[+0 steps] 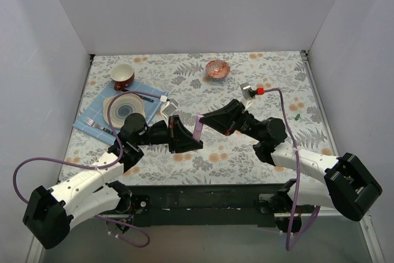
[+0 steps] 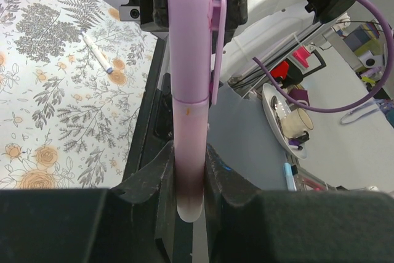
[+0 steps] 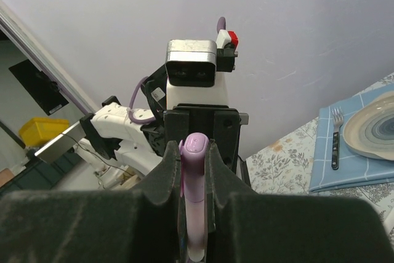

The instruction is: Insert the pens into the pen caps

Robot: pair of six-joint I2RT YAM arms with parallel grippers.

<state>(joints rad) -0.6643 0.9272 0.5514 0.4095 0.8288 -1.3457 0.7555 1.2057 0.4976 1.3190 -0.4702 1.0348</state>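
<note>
Left gripper clamps the pink marker; right gripper clamps its cap.

A floral-printed cloth is being spread over the table beneath the left gripper and the right gripper. Plain pale walls are being seen beyond them and to either side. Soft, even light is being cast.

Thick pale-pink plastic marker smooth, faintly glossy; its lilac-pink plastic cap likewise; flower-printed tablecloth matt cloth; blue-swirled ceramic plate glazed, shiny.
</note>
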